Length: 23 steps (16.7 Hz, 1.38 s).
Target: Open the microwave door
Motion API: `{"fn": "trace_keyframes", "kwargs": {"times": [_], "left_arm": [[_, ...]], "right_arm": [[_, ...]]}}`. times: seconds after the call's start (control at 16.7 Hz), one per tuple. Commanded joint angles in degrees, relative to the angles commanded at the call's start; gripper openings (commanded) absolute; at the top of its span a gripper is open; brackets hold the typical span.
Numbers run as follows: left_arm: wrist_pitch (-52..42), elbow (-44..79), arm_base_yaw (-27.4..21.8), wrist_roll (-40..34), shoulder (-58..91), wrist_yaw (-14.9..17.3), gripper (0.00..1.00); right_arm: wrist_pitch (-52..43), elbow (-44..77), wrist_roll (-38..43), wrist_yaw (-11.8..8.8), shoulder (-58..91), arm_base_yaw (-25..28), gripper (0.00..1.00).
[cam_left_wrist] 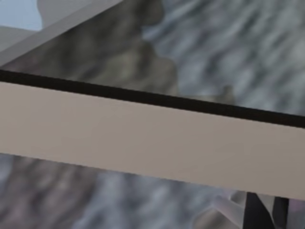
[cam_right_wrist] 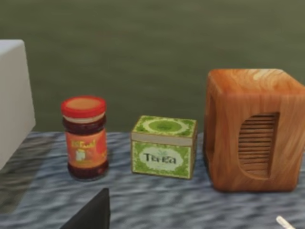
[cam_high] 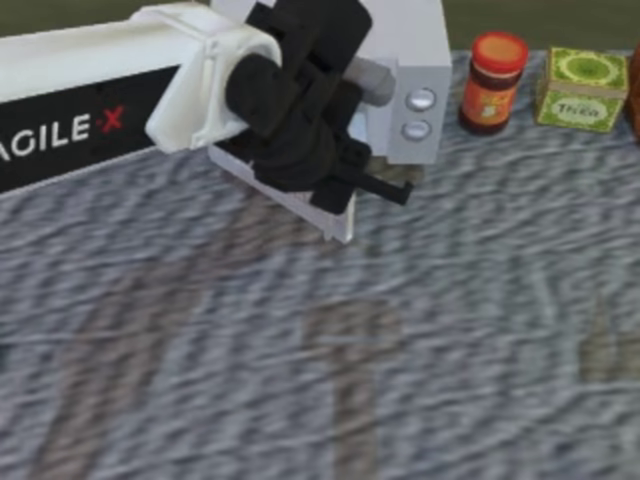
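The white-grey microwave (cam_high: 415, 60) stands at the back of the table, its two silver knobs (cam_high: 421, 99) facing forward. The microwave door (cam_high: 338, 222) is swung out from the front, hinged at its left, with the free edge toward the table's middle. My left gripper (cam_high: 395, 188) reaches over the door's top at that free edge. In the left wrist view the door's edge (cam_left_wrist: 143, 138) fills the picture, and the left gripper (cam_left_wrist: 274, 214) sits shut on the pale handle (cam_left_wrist: 224, 210). My right gripper (cam_right_wrist: 97, 212) is outside the top view, parked facing the items at the right.
Right of the microwave stand a red-lidded jar (cam_high: 493, 82), a green tea box (cam_high: 582, 88) and a wooden box (cam_right_wrist: 252, 129) in a row along the back. The grey patterned table (cam_high: 400, 350) stretches forward of the door.
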Motion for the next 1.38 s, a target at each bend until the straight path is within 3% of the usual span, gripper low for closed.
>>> {"fn": "trace_keyframes", "kwargs": {"times": [1.38], "left_arm": [[0.3, -0.61, -0.02, 0.66, -0.45, 0.8, 0.0]], "right_arm": [[0.0, 0.0, 0.0, 0.0, 0.0, 0.0, 1.0]]}}
